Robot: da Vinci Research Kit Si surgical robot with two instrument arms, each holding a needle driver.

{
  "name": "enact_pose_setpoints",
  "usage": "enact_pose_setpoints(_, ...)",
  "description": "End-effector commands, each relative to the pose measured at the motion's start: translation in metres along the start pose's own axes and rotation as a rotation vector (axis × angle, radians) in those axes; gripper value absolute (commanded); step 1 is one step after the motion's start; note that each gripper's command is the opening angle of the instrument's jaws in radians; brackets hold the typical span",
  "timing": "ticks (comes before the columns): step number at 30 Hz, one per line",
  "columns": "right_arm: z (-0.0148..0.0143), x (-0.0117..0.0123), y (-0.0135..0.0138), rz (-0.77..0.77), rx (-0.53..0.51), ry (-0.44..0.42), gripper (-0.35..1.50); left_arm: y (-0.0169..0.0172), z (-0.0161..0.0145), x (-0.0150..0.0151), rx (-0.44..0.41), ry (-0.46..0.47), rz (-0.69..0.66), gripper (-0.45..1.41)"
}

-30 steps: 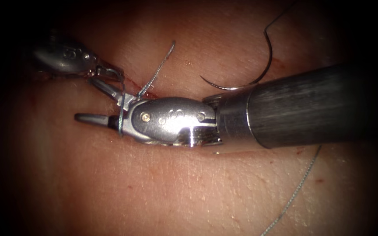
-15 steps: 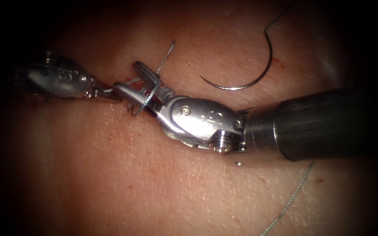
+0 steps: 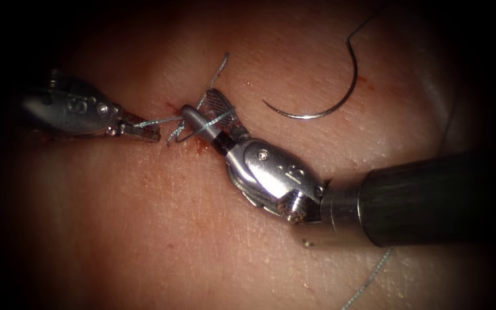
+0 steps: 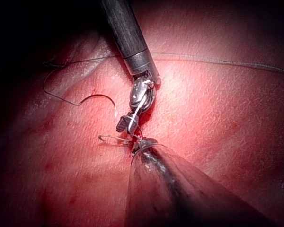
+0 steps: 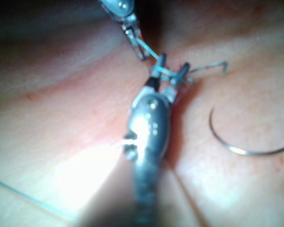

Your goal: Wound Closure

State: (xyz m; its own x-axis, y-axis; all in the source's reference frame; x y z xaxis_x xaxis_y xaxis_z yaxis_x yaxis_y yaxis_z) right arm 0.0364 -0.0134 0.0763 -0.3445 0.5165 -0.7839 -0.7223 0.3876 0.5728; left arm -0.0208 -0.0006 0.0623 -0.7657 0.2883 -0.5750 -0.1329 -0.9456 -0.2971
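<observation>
Endoscope view: left hand (image 3: 144,131) grips the thread (image 3: 155,120) just left of the cut (image 3: 188,136). Right hand (image 3: 205,112) gapes, thread looped around it. Needle (image 3: 340,80) lies free on the tissue (image 3: 173,229), right of the cut.

The left arm's tool (image 3: 139,131) enters from the frame's left edge, its slim jaws closed on the thread (image 3: 156,120) and pointing right. The right arm's tool (image 3: 208,115) reaches up-left from the lower right, wrist bent, jaws parted with thread looped around them.
</observation>
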Motion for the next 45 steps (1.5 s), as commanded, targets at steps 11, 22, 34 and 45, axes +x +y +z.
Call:
enact_pose_setpoints(11, 0.0009, -0.0011, 0.0016, 0.065, -0.090, -0.011, 0.64, 0.0009, 0.0012, 0.0011, -0.002, 0.001, 0.008, -0.45)
enact_pose_setpoints(22, 0.0058, -0.0023, 0.0019, 0.127, -0.046, -0.140, 0.76, 0.0012, 0.0009, 0.0009, -0.006, 0.004, 0.013, -0.45)
enact_pose_setpoints(34, 0.0083, -0.0026, 0.0028, 0.106, -0.071, -0.269, 0.68, 0.0013, 0.0010, 0.0009, -0.005, 0.003, 0.013, -0.45)
enact_pose_setpoints(45, 0.0107, -0.0033, 0.0025, 0.102, -0.065, -0.330, 0.22, 0.0018, 0.0012, 0.0007, -0.002, 0.003, 0.016, -0.45)
